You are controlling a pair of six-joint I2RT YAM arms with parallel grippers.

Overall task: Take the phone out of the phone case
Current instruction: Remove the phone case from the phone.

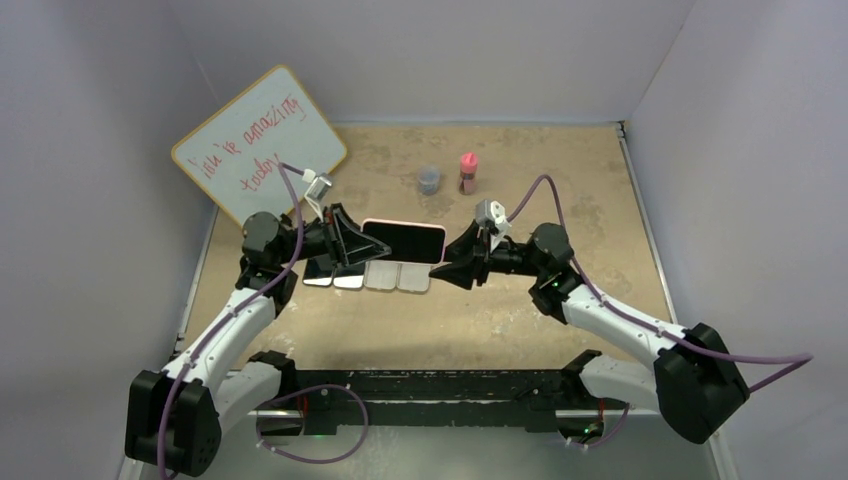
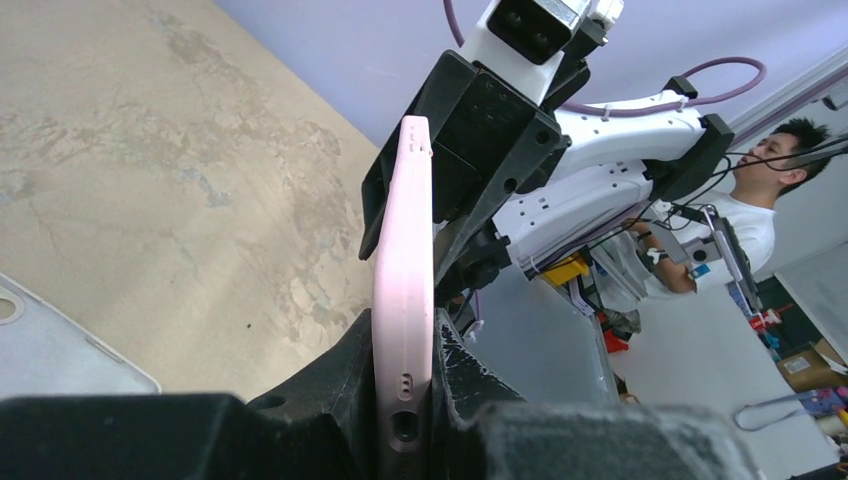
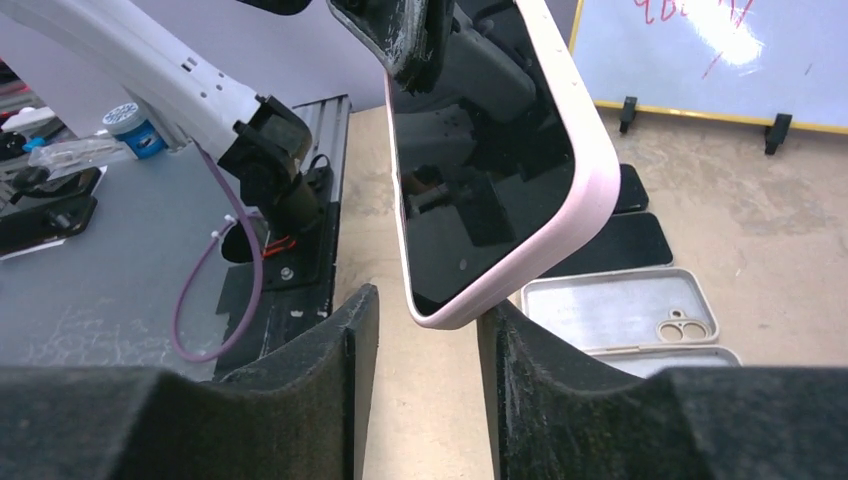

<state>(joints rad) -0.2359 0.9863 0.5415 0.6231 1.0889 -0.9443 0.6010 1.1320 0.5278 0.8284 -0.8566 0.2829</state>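
1. Left gripper (image 1: 358,240) is clamped tight on 1 end of the pink case (image 2: 403,250). The phone (image 1: 403,241) is inside it, held above the table (image 1: 520,310).
2. Right gripper (image 3: 428,320) has its jaws part open, straddling the other end. Can't tell if they touch.
3. Table is tan and mottled. 2 grey cases (image 1: 398,276) lie flat under the phone.
4. Lavender walls (image 1: 440,50) on 3 sides. Whiteboard (image 1: 258,140) leans at rear left.

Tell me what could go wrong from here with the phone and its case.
1. The left gripper clamps the phone by one end only, off the table; a push from the right gripper might twist it loose.
2. The right gripper's open jaws straddle just a corner of the pink case; closing there may slip off.
3. A dropped phone could hit the empty cases lying nearby.
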